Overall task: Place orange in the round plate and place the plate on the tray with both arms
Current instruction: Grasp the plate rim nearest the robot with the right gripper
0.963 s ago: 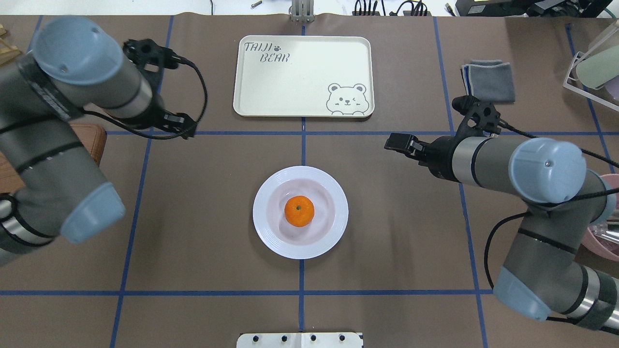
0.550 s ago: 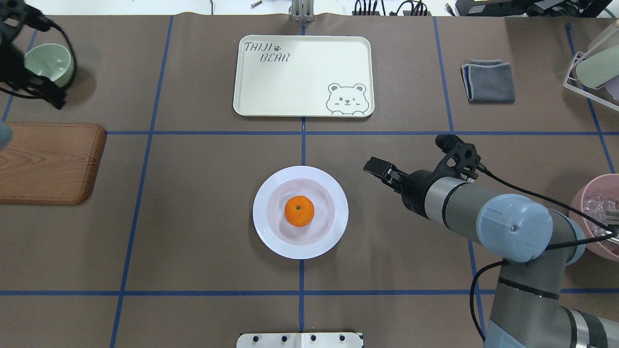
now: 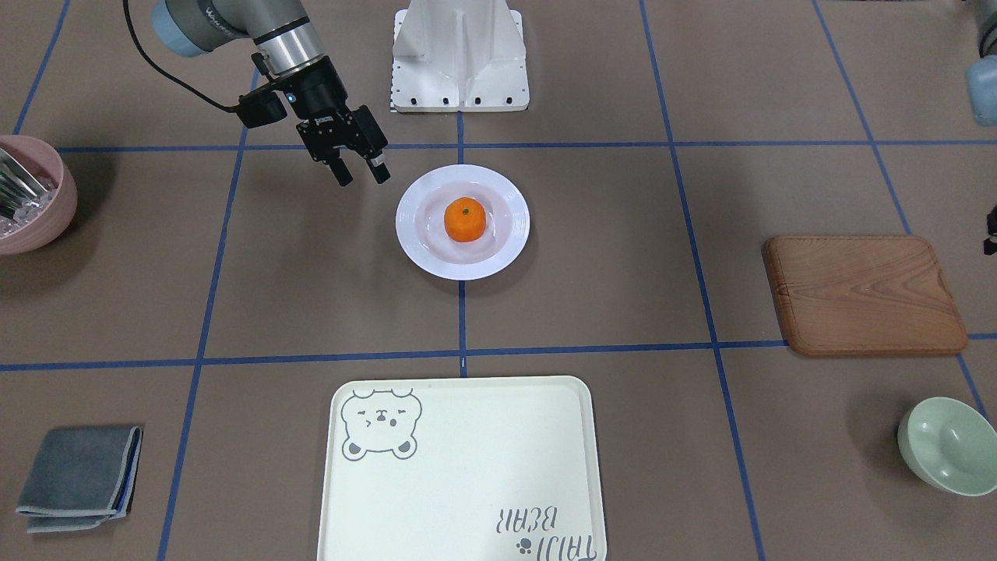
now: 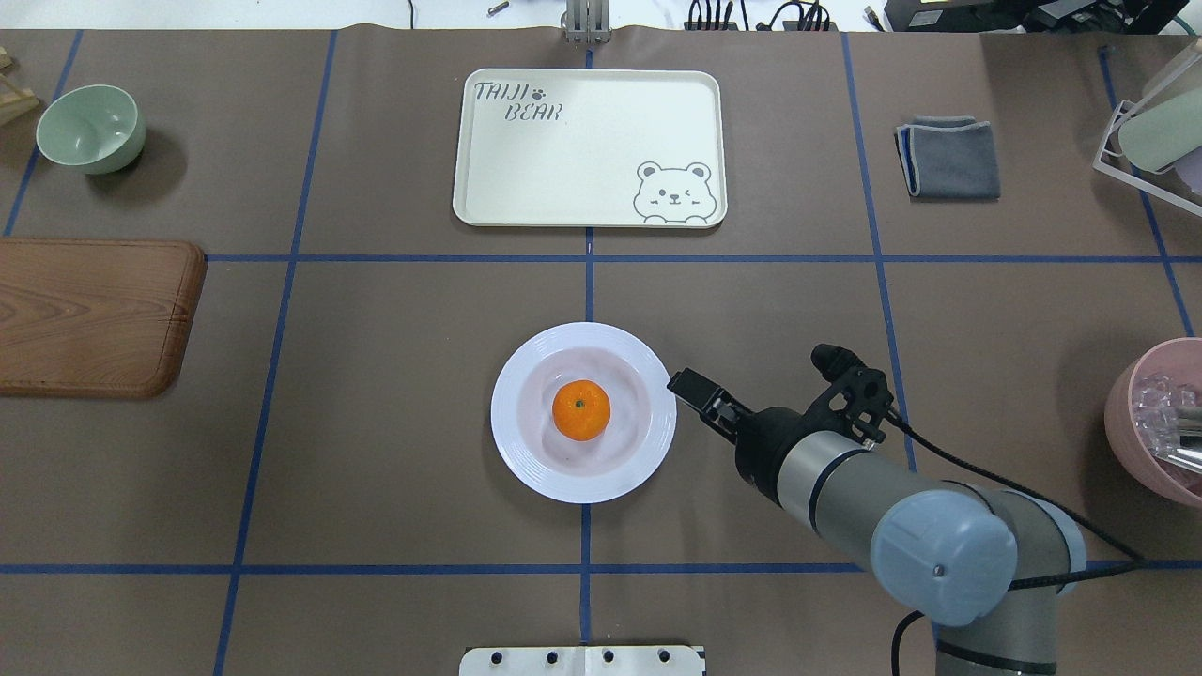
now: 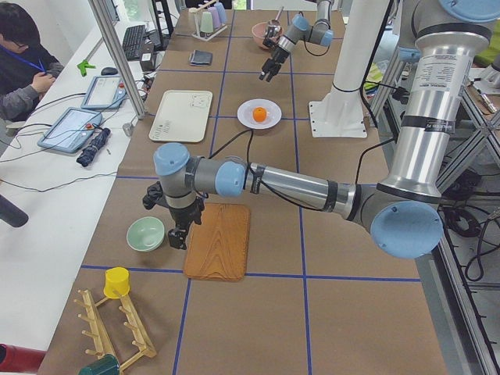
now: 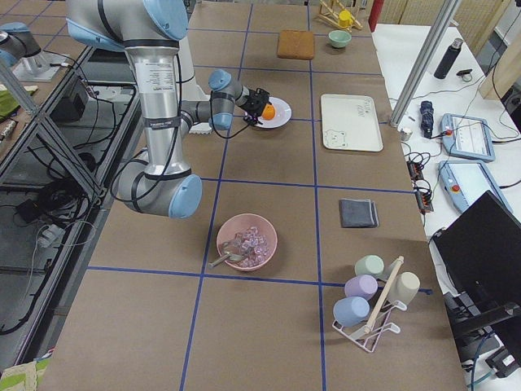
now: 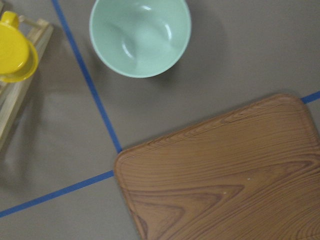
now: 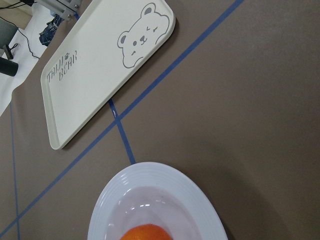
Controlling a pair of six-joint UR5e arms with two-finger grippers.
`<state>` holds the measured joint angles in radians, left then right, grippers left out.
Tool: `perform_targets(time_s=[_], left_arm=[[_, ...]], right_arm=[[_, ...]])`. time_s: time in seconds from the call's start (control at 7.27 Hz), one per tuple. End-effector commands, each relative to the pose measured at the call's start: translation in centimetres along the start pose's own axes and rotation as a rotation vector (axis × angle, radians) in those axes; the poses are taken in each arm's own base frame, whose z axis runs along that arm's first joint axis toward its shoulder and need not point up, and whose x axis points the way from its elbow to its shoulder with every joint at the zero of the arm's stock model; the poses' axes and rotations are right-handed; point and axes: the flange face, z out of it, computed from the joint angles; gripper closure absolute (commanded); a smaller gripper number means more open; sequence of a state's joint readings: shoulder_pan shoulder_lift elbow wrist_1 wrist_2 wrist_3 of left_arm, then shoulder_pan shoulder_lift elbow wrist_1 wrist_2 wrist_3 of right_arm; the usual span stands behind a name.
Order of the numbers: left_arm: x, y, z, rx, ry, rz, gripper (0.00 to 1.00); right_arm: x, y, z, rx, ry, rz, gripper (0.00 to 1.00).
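Note:
The orange sits in the sunken centre of the white round plate, mid-table on the brown mat. In the right wrist view the plate's rim and the top of the orange fill the bottom edge. The cream bear tray lies bare beyond it, flat on the table. My right gripper is open with nothing between its fingers, just off the plate's right rim. My left gripper hangs far to the left between a green bowl and a wooden board; it is open.
A pale green bowl and a wooden board lie at the left edge. A folded grey cloth, a cup rack and a pink bowl are on the right. A person sits beyond the far table side.
My right gripper has swung down and left, from the right side of the table to the plate's right rim. The left arm has drawn back out of the overhead view, uncovering the bowl and board.

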<state>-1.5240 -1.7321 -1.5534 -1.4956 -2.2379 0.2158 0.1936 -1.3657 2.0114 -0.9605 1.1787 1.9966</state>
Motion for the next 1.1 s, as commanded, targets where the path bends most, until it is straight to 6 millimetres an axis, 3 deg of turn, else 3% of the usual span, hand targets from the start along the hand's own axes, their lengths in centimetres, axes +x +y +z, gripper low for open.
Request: perform_targets(time_s=[0.0, 0.14, 0.41, 0.83, 0.96], left_arm=[[-9.4, 5.0, 2.5, -0.016, 0.111, 0.011, 0.01], [-10.7, 6.4, 2.8, -0.011, 0.127, 0.019, 0.01], [-11.1, 7.5, 3.3, -0.015, 0.138, -0.001, 0.01], [-11.1, 7.5, 3.3, -0.007, 0.15, -0.002, 0.01], [-11.1, 7.6, 3.3, -0.007, 0.15, -0.002, 0.01]], right_arm=[[0.6, 4.5, 1.0, -0.007, -0.006, 0.068, 0.04], [0.4, 5.8, 1.8, -0.018, -0.002, 0.167, 0.04], [0.7, 7.2, 4.1, -0.012, 0.02, 0.182, 0.03], [3.0, 7.5, 6.3, 0.016, 0.066, 0.137, 0.01], [2.7, 7.4, 6.4, 0.019, 0.063, 0.147, 0.04]])
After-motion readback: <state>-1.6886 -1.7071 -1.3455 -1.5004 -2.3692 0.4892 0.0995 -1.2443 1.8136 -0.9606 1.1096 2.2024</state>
